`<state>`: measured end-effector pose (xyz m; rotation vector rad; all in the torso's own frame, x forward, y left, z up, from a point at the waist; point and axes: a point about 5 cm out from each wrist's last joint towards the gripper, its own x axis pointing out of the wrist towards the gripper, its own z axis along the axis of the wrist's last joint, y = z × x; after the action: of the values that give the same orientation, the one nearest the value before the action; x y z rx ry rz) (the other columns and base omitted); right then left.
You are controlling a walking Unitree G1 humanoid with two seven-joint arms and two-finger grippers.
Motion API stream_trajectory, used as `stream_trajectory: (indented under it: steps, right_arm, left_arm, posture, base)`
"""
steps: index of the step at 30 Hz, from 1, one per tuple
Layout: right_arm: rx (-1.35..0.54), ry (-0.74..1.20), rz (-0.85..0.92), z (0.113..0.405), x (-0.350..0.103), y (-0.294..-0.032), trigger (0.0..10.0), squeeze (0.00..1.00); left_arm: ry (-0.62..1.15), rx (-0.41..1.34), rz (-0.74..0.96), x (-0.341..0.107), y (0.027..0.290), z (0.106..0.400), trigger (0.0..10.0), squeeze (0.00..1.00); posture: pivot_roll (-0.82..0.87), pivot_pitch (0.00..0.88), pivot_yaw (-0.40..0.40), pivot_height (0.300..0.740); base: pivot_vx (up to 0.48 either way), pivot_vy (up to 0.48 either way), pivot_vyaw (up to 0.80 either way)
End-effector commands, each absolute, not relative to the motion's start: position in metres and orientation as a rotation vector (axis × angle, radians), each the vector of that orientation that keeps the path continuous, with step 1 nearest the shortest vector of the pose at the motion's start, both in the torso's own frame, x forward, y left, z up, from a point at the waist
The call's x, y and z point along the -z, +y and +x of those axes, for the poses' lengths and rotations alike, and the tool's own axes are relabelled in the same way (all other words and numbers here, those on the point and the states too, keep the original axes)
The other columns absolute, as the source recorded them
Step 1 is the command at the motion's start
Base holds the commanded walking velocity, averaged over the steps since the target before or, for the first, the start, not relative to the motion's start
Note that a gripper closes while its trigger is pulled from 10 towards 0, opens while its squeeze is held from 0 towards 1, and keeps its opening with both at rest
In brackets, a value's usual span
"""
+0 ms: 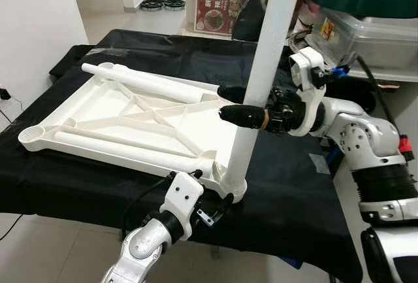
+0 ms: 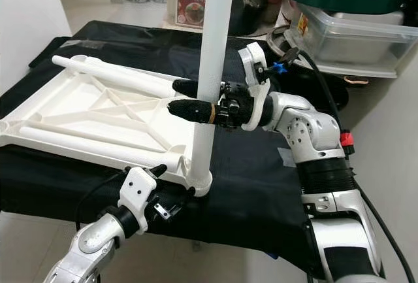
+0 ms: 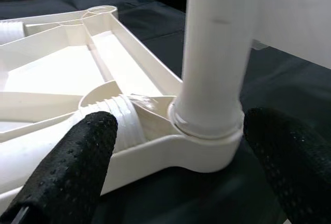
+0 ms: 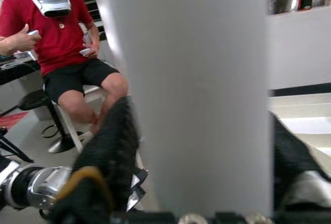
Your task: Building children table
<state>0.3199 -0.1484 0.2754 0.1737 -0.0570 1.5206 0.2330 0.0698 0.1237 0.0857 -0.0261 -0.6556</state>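
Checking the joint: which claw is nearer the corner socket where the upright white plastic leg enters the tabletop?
Left. The left claw straddles the socket; the right claw grips the leg higher up.

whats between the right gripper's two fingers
The upright white leg stands between the right gripper's fingers, seen in both eye views and the right wrist view.

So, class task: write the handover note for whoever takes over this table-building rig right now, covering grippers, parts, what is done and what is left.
Right gripper: shut on the upright white leg, gripping it partway up.
Left gripper: open, its fingers either side of the corner socket at the near edge of the black cloth.
Tabletop: upside down on the cloth.
Done: one leg stands in the near corner socket; whether it is fully seated cannot be told.
Left: two loose legs lie on the tabletop, and the far-left socket is empty.
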Motion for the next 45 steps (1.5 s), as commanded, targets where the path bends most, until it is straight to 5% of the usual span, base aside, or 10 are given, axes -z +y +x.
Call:
stream_trajectory:
  steps: [1,10,16,24,25,32,33,41,44,45]
  right_arm:
    - [-1.539,-0.040,0.165,0.318,-0.273,-0.148,0.0,0.00]
    - [-1.386,-0.034,0.086,0.333,-0.268,-0.148,0.0,0.00]
    - [-0.205,0.111,-0.009,0.408,-0.246,-0.187,0.0,0.00]
    - [0.141,0.146,0.083,0.407,-0.237,-0.205,0.0,0.00]
    - [0.114,0.140,0.106,0.408,-0.238,-0.198,6.7,0.00]
    - [-0.073,0.101,0.155,0.415,-0.246,-0.164,10.0,0.00]
    - [-0.104,0.097,0.154,0.416,-0.248,-0.159,10.0,1.00]
    - [-0.574,0.077,0.210,0.403,-0.262,-0.125,10.0,1.00]
    - [-0.724,0.068,0.192,0.394,-0.266,-0.121,10.0,0.80]
    - [-0.862,0.046,0.156,0.383,-0.270,-0.119,10.0,0.00]
  left_arm:
    - [-0.007,0.660,0.102,-0.119,0.070,0.231,10.0,0.00]
    - [-0.010,0.663,0.106,-0.119,0.070,0.231,10.0,0.00]
    - [-0.010,0.664,0.108,-0.119,0.069,0.232,10.0,0.00]
    - [-0.012,0.660,0.110,-0.120,0.069,0.232,10.0,0.00]
    - [-0.013,0.659,0.109,-0.120,0.069,0.232,10.0,0.00]
    - [-0.013,0.660,0.108,-0.120,0.069,0.232,10.0,0.00]
    - [-0.013,0.661,0.107,-0.120,0.069,0.232,10.0,0.00]
    - [-0.014,0.656,0.105,-0.120,0.069,0.232,10.0,0.00]
    - [-0.014,0.656,0.105,-0.121,0.069,0.232,10.0,0.00]
    - [-0.014,0.656,0.104,-0.121,0.069,0.233,10.0,0.00]
  posture:
    - [0.13,0.025,-0.085,0.740]
    - [0.13,0.020,-0.086,0.740]
    - [0.13,0.022,-0.087,0.740]
    - [0.13,0.029,-0.089,0.740]
    - [0.13,0.032,-0.084,0.740]
    - [0.13,0.033,-0.086,0.740]
    - [0.13,0.034,-0.087,0.740]
    - [0.13,0.037,-0.086,0.740]
    - [0.13,0.036,-0.090,0.740]
    - [0.13,0.036,-0.090,0.740]
  base:
    - [0.000,0.000,0.00]
    - [0.000,0.000,0.00]
    - [0.000,0.000,0.00]
    - [0.000,0.000,0.00]
    - [0.000,0.000,0.00]
    - [0.000,0.000,0.00]
    - [0.000,0.000,0.00]
    - [0.000,0.000,0.00]
    - [0.000,0.000,0.00]
    - [0.000,0.000,0.00]
